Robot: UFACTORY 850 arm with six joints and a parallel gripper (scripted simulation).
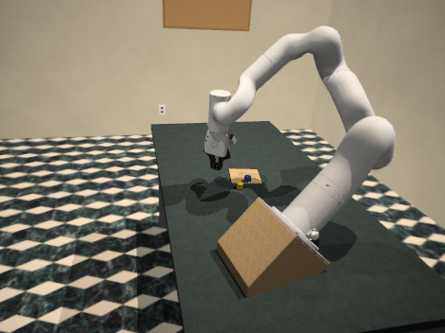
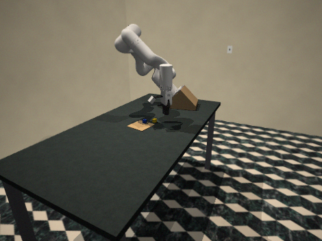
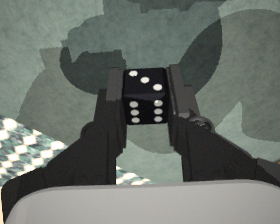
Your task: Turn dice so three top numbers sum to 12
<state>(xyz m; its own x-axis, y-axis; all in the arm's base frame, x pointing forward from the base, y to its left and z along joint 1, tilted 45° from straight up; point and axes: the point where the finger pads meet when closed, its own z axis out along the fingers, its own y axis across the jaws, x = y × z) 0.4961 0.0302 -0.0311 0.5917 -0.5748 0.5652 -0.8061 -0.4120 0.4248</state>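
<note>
Between the gripper's (image 1: 216, 166) (image 2: 166, 112) (image 3: 146, 97) jaws sits the black die (image 3: 145, 96), touching both.

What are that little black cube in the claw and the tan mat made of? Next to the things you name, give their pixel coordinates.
The black die (image 3: 144, 96) looks like glossy hard plastic: smooth, rounded edges and crisp white dots. The mat (image 1: 236, 176) (image 2: 137, 126) could be cork, thin wood or card; its even tan face is too small here to settle which.

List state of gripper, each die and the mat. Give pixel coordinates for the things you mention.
Gripper (image 1: 216, 167) (image 2: 166, 113) (image 3: 145, 84): shut on the black die, raised above the table
Black die (image 3: 144, 87): held between the fingers, three- and six-pip faces showing
Blue die (image 1: 247, 178) (image 2: 144, 121): resting on the mat
Yellow die (image 1: 240, 185) (image 2: 154, 120): at the mat's edge, not fully on it
Mat (image 1: 236, 174) (image 2: 138, 125): flat on the table
</note>
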